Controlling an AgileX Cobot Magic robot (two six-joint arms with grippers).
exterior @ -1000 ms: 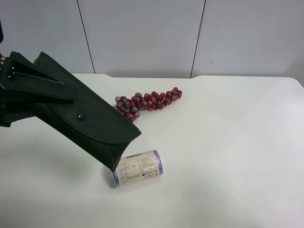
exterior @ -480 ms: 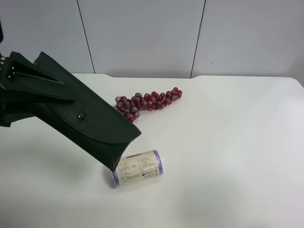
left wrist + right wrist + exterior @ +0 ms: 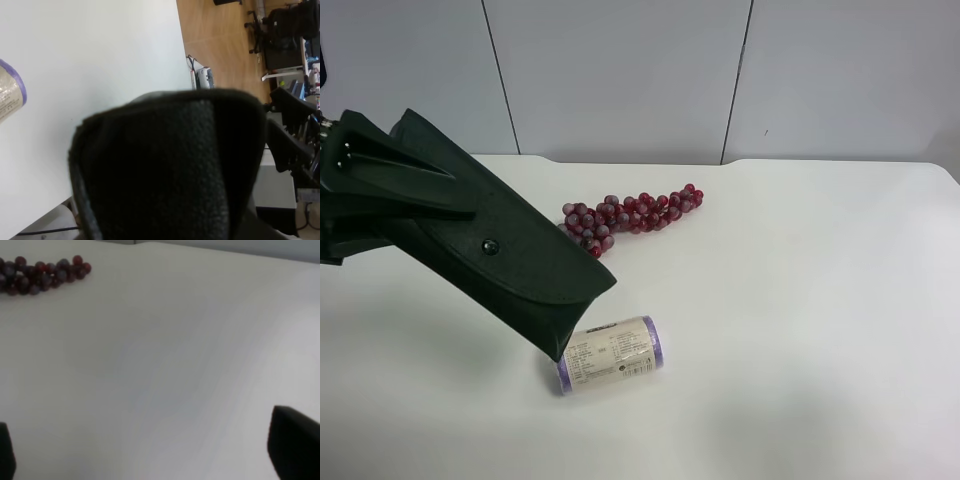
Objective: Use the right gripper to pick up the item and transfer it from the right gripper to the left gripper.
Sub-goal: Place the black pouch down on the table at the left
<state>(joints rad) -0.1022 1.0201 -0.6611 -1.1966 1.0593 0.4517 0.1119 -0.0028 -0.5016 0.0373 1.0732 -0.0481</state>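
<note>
Already done, as judged: handover.
Place of item [image 3: 510, 255]: clamped in left gripper [image 3: 463, 192], lifted over the table [image 3: 820, 300] edge at exterior high view's left.
Long axis: slanting from that edge down toward the roll [image 3: 612, 354].
State of right gripper [image 3: 150, 450]: fingers apart, empty.

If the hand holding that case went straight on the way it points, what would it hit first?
Probably the roll: the tip of the case hangs over its end, though depth is unclear.

Label on purple-ended roll [image 3: 611, 354], lower centre of frame: rows of small dark print, too fine to read. Nothing legible elsewhere.
</note>
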